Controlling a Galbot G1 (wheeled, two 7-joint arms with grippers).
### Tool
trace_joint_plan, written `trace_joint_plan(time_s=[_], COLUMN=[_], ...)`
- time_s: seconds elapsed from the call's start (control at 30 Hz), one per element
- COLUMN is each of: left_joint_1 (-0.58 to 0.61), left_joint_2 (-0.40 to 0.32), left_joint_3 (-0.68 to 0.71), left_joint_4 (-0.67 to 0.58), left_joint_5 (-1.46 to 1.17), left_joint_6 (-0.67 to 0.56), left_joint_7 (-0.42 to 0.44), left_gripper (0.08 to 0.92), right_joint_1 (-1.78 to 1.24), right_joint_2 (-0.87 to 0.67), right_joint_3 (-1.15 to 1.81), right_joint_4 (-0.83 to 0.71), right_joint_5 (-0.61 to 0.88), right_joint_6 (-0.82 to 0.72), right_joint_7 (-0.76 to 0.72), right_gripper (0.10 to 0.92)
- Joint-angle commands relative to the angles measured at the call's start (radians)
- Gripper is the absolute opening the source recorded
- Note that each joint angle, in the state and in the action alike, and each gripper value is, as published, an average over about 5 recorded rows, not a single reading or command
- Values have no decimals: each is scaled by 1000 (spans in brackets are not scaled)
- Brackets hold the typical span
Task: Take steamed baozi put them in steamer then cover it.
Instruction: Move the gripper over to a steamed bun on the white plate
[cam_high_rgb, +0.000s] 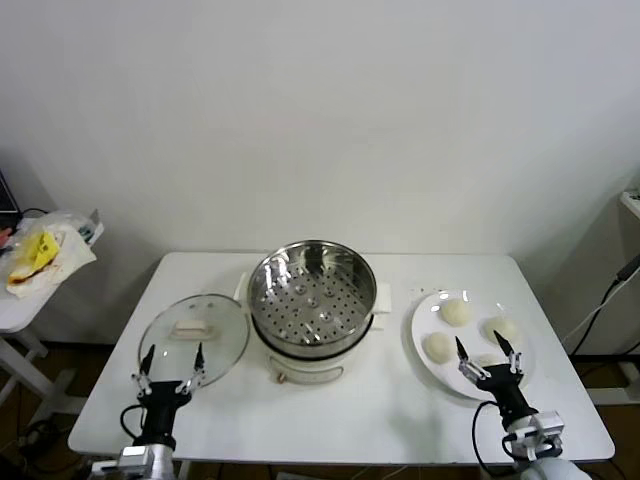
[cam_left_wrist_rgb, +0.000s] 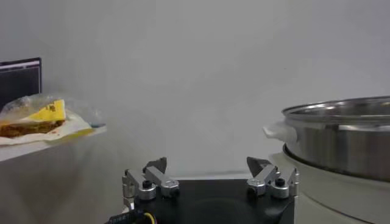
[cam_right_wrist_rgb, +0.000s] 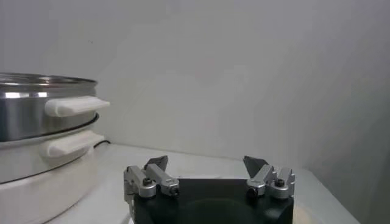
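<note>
So the steamer (cam_high_rgb: 312, 300) sits in the middle of the white table (cam_high_rgb: 380, 410), lid off, shiny perforated tray showing and nothing inside it. It's between the two grippers, further back from both.

The left gripper (cam_high_rgb: 170, 366) hangs well above the near left edge of the table with its fingers spread wide, holding nothing. Its fingertips sit right over the near rim of the glass lid (cam_high_rgb: 193, 338), which lies flat on the table just beside the steamer with its white handle up. The tips don't actually touch the glass. In the left wrist view the fingers (cam_left_wrist_rgb: 153, 177) are clearly apart and the steamer wall (cam_left_wrist_rgb: 347, 137) rises off to one side of them.

The right gripper (cam_high_rgb: 487, 355) is at the near right, fingers also wide and empty. They hover over the near part of the white plate (cam_high_rgb: 424, 325), where the steamed baozi (cam_high_rgb: 456, 312) sit: three are plain to see and a fourth peeks out right between the fingertips, partly hidden by them. One bun is just beyond the left fingertip, another just beyond the right one. The right wrist view shows the steamer's white side handles (cam_right_wrist_rgb: 76, 105) off to the side of the open fingers (cam_right_wrist_rgb: 153, 176).

Off the table past the left gripper, a plastic bag (cam_high_rgb: 40, 255) with something yellow in it lies on a side table.
</note>
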Motion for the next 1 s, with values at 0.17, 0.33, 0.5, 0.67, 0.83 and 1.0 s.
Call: trace_joint_plan(time_s=[0.17,0.33,0.5,0.67,0.83,1.0], left_joint_1=[12,12,7,7,5,5], left_joint_2=[18,23,31,42,45,44], left_joint_3=[21,33,38,33,28,28], left_joint_4=[-15,-8,4,4,-2,1], left_joint_5=[7,10,11,10,11,14], left_joint_6=[0,-6,-9,-5,1,2], left_joint_7=[-8,-9,-12,-15,-18,-19], left_gripper=[823,823,823,823,823,823], right_joint_1=[240,418,778,1253,1576,1651], right_joint_2=[-492,-690,-744,-703,-610,-487], right_joint_3=[-84,-224,-560,-1077,-1477,-1583], right_joint_4=[-108,-204,-348,-493,-629,-764], right_joint_5=[-80,-123,-242,-356,-369,-380], right_joint_6=[-256,-279,-243,-175,-138,-131], right_joint_7=[-331,-594,-809,-913,-958,-962], right_gripper=[823,823,823,823,823,823])
